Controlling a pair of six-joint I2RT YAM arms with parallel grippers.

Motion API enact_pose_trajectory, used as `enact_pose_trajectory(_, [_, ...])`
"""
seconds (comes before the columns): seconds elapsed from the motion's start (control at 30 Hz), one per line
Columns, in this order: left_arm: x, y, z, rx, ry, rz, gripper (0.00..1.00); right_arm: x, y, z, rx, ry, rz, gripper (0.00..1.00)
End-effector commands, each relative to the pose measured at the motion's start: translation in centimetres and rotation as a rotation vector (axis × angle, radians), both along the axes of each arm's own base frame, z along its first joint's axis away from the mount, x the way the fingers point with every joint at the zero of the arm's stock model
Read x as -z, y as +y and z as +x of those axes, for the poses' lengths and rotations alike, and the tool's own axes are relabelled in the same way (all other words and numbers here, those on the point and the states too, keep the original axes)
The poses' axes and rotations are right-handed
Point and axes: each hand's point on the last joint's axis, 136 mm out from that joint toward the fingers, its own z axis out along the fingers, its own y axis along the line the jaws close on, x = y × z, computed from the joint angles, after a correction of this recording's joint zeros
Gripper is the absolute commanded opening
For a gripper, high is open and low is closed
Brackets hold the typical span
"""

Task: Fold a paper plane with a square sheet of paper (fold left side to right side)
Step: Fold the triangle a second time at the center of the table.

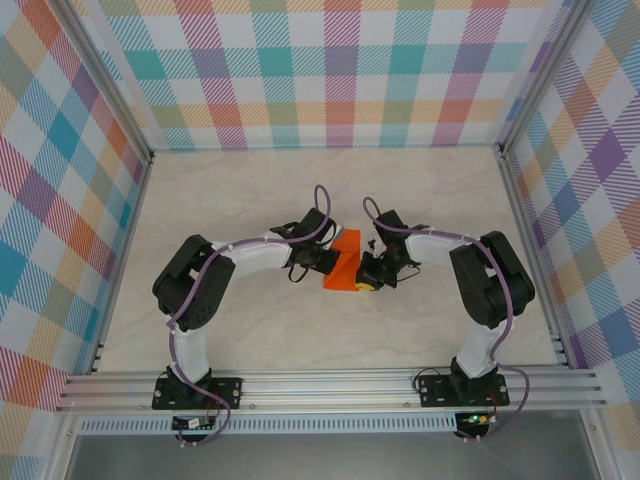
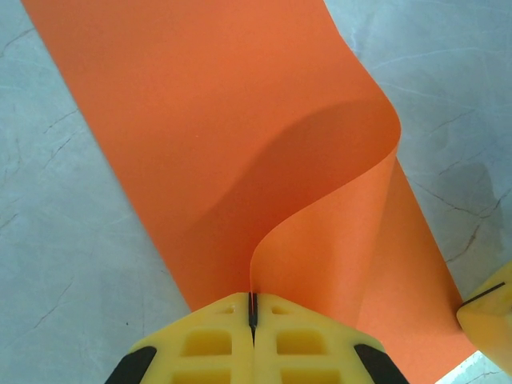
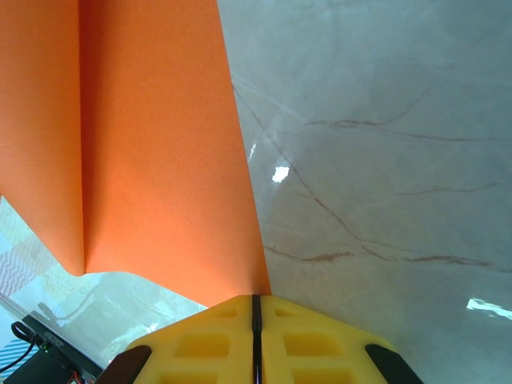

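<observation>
From above I see both arms bent inward, meeting over the middle of the pale, marble-veined surface (image 1: pixel 300 190), with the square sheet of paper (image 1: pixel 348 262) between them. The paper is bright orange and partly raised rather than lying flat.

My left claw (image 2: pixel 252 310) is closed. Its yellow fingers (image 2: pixel 208 344) meet tip to tip, and a lifted edge of the sheet runs straight into the seam between them, so it is pinching the paper. From that pinch the sheet curls up and over in a soft loop (no sharp crease there that I can make out), while the rest spreads out over the surface, away from the camera. At the lower right of the left wrist view, a bit of yellow finger from the other arm sits at the paper's near edge.

My right claw (image 3: pixel 256 304) is closed too, tips together, gripping the sheet where its edge meets the seam. In that view the paper rises to the left, its near corner clear of the surface. One straight line runs along it, either a fold or a layer's edge; I cannot tell which.
</observation>
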Motion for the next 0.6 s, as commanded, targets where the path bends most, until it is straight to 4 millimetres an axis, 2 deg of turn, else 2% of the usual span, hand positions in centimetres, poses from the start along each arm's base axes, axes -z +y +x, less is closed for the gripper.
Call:
enact_pose_trajectory(0.0, [0.31, 0.12, 0.50, 0.005, 0.011, 0.010, 0.00, 1.28, -0.62, -1.15, -0.021, 0.046, -0.058, 0.09])
enact_pose_trajectory(0.57, [0.93, 0.97, 0.22, -0.007, 0.007, 0.040, 0.00, 1.34, -0.70, -1.10, -0.025, 0.048, -0.067, 0.09])
